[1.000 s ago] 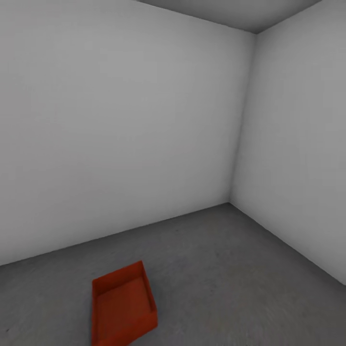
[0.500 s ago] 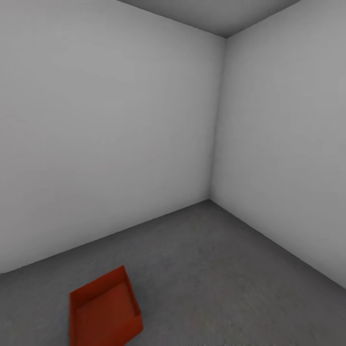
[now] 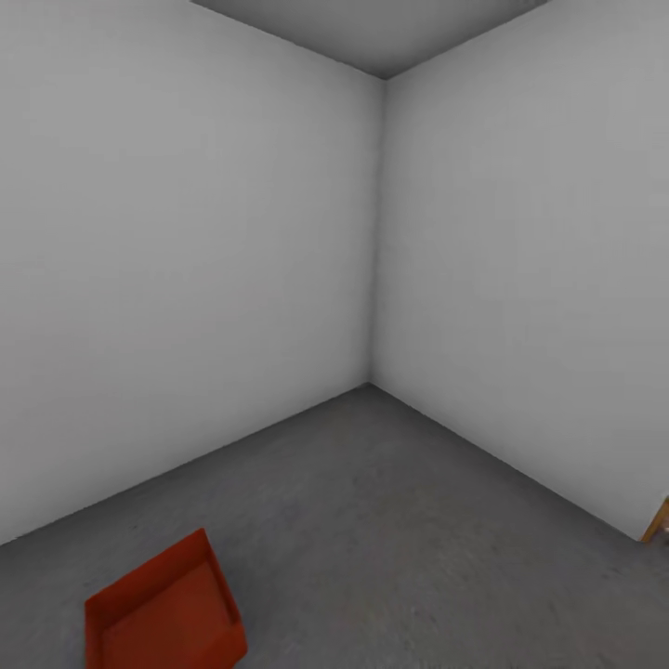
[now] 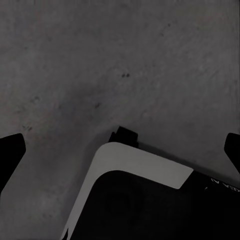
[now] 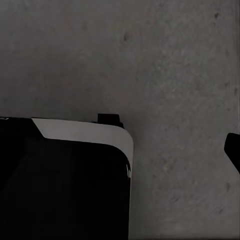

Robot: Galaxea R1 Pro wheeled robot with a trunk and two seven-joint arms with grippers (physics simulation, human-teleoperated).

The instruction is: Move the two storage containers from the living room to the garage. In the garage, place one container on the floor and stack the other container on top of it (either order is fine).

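My left gripper (image 4: 120, 150) points down at the floor (image 4: 125, 60) in the left wrist view: its two dark fingertips (image 4: 11, 152) sit at opposite edges of the frame, spread wide with nothing between them. Below them lies my own base (image 4: 145, 200), a black body with a pale rounded rim; a bit of tiny white lettering on it is too small to read.

In the right wrist view, my right gripper shows a single dark fingertip (image 5: 233, 150) at the frame's edge, so I cannot tell how it is set. The same grey, speckled concrete (image 5: 165, 60) lies under it, with the black, pale-rimmed corner of my base (image 5: 65, 185) alongside.

In the head view, one red-orange storage container (image 3: 163, 613) rests open-top on the garage floor (image 3: 390, 530), well out from the two plain white walls (image 3: 186, 260) that meet in a corner. A sliver of wooden frame (image 3: 658, 522) shows where the far wall ends.
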